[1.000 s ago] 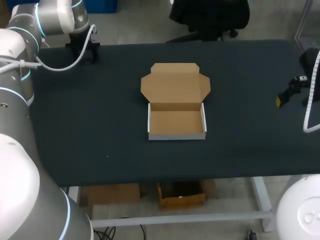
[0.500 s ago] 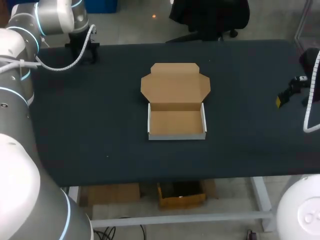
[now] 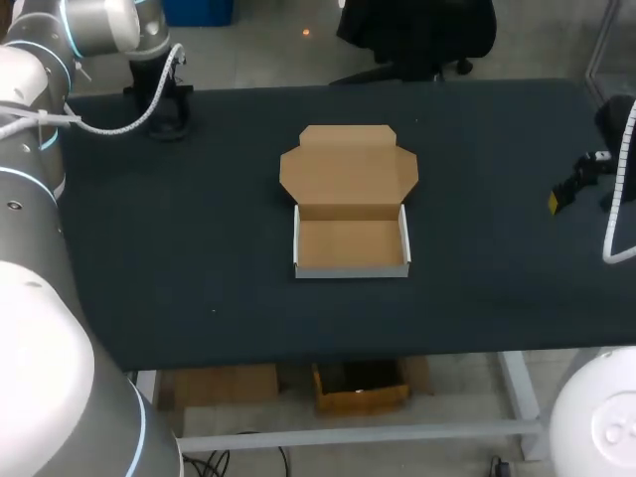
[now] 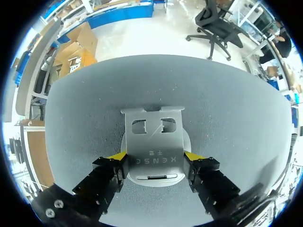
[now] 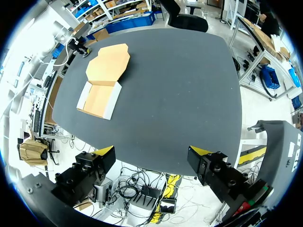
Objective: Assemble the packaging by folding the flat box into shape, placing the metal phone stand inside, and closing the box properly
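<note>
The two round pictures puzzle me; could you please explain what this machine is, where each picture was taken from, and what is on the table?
This is a robot with a left arm and a right arm at a dark table. The head view comes from a fixed camera above and behind it. Each round picture comes from a camera on one arm's wrist, looking out along its tool. An open cardboard box lies mid-table, empty, its lid folded back. At the far left corner the left tool is set around a metal phone stand; whether it grips it I cannot tell. The right tool is open and holds nothing.
</note>
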`<state>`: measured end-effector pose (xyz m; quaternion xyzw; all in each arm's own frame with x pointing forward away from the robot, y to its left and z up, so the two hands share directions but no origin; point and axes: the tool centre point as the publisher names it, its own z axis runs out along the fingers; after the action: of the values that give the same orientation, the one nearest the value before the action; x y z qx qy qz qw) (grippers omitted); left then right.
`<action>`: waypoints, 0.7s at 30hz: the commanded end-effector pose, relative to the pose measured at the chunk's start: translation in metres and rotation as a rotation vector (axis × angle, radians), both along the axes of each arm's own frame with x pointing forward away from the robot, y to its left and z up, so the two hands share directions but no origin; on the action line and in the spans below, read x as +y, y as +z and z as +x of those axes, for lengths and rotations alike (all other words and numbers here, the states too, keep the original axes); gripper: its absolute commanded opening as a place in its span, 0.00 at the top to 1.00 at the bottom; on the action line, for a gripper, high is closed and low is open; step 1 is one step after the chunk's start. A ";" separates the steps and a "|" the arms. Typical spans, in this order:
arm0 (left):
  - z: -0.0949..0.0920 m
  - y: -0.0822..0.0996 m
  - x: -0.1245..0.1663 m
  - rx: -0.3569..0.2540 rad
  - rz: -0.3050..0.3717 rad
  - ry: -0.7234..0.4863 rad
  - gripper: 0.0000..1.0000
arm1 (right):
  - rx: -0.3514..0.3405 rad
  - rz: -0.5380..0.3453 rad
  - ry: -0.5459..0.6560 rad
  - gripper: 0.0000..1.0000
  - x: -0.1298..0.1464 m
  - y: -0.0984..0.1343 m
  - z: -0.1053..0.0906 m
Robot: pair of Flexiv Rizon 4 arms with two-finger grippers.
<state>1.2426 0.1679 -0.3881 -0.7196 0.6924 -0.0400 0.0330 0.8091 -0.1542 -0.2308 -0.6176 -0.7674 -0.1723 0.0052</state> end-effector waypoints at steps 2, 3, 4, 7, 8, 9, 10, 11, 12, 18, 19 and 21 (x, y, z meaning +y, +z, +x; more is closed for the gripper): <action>-0.016 0.020 0.001 0.014 0.006 -0.006 1.00 | 0.004 0.000 0.002 0.00 0.000 0.001 0.000; -0.020 0.021 0.002 0.008 0.010 -0.009 1.00 | 0.004 0.000 0.002 0.00 0.000 0.001 0.000; -0.023 0.022 0.001 0.006 0.012 -0.010 1.00 | 0.004 0.000 0.002 0.00 0.000 0.001 0.000; -0.037 0.028 0.001 -0.015 0.017 -0.016 1.00 | 0.004 0.000 0.002 0.00 0.000 0.001 0.000; -0.041 0.030 0.001 -0.024 0.022 -0.016 1.00 | 0.004 0.000 0.002 0.00 0.000 0.001 0.000; -0.045 0.032 0.001 -0.029 0.021 -0.019 1.00 | 0.004 0.000 0.002 0.00 0.000 0.001 0.000; -0.049 0.033 0.001 -0.036 0.022 -0.022 1.00 | 0.004 0.000 0.002 0.00 0.000 0.001 0.000; -0.053 0.035 0.001 -0.042 0.026 -0.023 1.00 | 0.004 0.000 0.002 0.00 0.000 0.001 0.000; -0.057 0.036 0.001 -0.047 0.027 -0.027 1.00 | 0.004 0.000 0.002 0.00 0.000 0.001 0.000; -0.080 0.043 -0.002 -0.087 0.033 -0.043 1.00 | 0.004 0.000 0.002 0.00 0.000 0.001 0.000; -0.084 0.045 -0.002 -0.095 0.033 -0.046 1.00 | 0.004 0.000 0.002 0.00 0.000 0.001 0.000; -0.092 0.048 -0.004 -0.116 0.032 -0.054 1.00 | 0.004 0.000 0.002 0.00 0.000 0.001 0.000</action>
<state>1.1974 0.1666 -0.3525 -0.7013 0.7127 -0.0074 0.0126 0.8091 -0.1542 -0.2308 -0.6176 -0.7674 -0.1723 0.0052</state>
